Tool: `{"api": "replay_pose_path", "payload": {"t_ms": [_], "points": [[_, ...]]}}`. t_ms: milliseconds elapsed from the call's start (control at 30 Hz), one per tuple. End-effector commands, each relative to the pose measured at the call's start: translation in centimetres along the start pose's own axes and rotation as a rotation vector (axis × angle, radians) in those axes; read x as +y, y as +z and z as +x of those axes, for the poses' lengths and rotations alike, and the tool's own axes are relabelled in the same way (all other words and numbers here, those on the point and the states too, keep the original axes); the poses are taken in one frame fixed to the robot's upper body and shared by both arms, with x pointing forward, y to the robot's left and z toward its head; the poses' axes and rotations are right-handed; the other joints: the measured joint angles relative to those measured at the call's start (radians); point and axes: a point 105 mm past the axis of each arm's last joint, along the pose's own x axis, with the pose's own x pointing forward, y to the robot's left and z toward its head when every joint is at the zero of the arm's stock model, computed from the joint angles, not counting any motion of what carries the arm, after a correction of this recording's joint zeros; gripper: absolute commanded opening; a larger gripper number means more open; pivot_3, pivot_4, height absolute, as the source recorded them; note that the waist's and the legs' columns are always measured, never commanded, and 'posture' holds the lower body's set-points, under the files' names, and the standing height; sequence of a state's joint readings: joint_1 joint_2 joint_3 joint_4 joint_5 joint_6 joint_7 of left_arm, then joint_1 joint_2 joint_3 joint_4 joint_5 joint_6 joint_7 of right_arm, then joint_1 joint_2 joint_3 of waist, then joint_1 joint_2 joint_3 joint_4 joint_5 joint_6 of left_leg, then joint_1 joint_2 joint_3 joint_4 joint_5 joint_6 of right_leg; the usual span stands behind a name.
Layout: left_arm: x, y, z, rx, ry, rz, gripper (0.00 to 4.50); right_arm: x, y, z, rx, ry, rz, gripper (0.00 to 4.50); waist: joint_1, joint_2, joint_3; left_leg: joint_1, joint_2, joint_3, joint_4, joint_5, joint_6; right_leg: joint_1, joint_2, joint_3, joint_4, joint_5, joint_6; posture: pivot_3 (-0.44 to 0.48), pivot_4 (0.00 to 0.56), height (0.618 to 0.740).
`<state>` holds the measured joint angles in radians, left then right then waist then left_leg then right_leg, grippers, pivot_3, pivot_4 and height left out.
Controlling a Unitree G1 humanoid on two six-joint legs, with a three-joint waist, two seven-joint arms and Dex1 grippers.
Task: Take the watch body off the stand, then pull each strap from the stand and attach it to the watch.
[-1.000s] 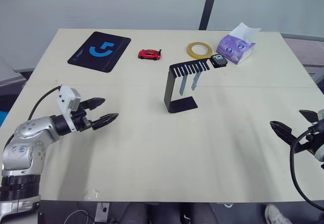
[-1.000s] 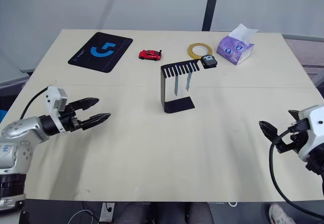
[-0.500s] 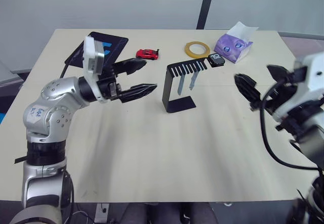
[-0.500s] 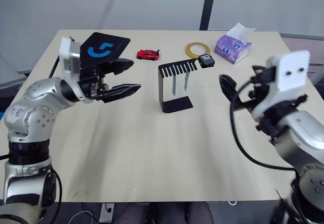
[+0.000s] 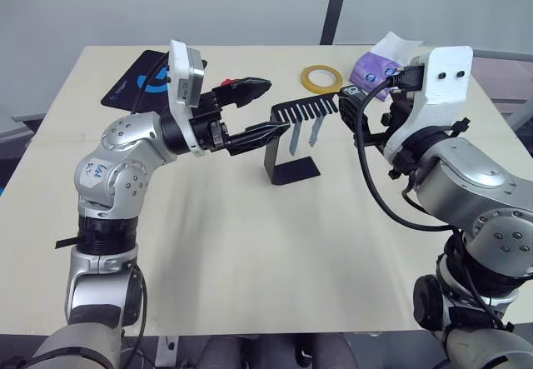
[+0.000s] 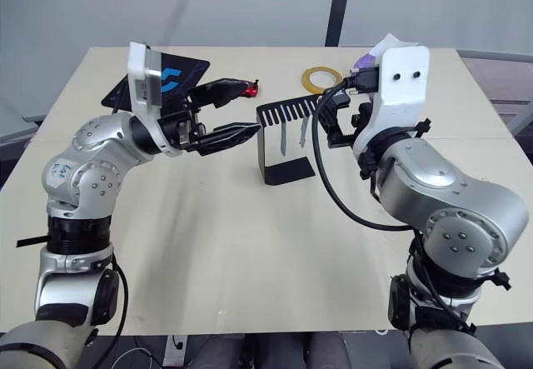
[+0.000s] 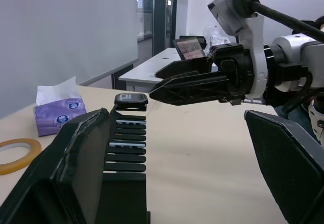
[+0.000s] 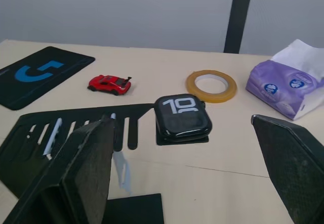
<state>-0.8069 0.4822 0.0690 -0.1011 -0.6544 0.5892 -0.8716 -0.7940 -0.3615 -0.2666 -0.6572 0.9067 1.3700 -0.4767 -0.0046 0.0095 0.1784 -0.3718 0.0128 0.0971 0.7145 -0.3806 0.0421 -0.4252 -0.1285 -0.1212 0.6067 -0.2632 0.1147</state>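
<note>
Flanking the stand: both grippers raised, watch body not yet taken

Item 1: the stand (image 5: pixel 287 148) sits mid-counter (image 5: pixel 250 261), base flat, slotted top arm pointing toward your right side.
Item 2: the watch body (image 8: pixel 181 118) rests on the far end of that arm, screen up, showing light numerals.
Item 3: the straps (image 5: pixel 303 136), two pale bands, hang side by side from slots in the arm.
Item 4: your left gripper (image 5: pixel 256 112) hovers just beside the stand's near end, fingers spread wide, holding nothing.
Item 5: your right gripper (image 7: pixel 190 82) hangs close over the watch end, fingers wide apart in its wrist view, empty.
Item 6: behind the stand lie a tape roll (image 8: pixel 211 85), a red toy car (image 8: pixel 109 84), a purple tissue pack (image 8: pixel 288 87) and a black mouse pad (image 8: pixel 35 75).
</note>
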Motion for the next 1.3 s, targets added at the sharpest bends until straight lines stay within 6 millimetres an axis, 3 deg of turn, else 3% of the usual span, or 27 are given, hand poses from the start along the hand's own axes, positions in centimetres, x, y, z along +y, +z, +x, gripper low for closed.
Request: {"api": "replay_pose_path", "payload": {"t_ms": [33,1267,1300], "points": [[-0.4,1.1,0.0,-0.016,-0.006,0.055,4.48,-0.2,0.9,0.3,-0.030,-0.035,-0.001,4.50,-0.001,0.000,0.000,0.000,0.000,0.000,0.000,0.000,0.000,0.000,0.000,0.000,0.000,0.000,0.000,0.000,0.150,0.738],[-0.5,1.7,0.3,-0.029,0.018,0.077,4.48,0.0,0.3,3.2,0.008,0.065,0.023,4.50,-0.003,0.000,0.000,0.000,0.000,0.001,-0.001,0.000,0.000,-0.002,0.001,0.001,0.000,0.000,0.000,0.000,0.150,0.738],[-0.5,1.7,0.3,-0.029,0.019,0.078,4.50,0.0,0.3,3.2,0.008,0.069,0.025,4.25,-0.002,0.000,0.000,0.000,0.000,0.001,-0.001,0.000,0.000,-0.002,0.001,0.001,0.000,0.000,0.000,0.000,0.150,0.738]]}}
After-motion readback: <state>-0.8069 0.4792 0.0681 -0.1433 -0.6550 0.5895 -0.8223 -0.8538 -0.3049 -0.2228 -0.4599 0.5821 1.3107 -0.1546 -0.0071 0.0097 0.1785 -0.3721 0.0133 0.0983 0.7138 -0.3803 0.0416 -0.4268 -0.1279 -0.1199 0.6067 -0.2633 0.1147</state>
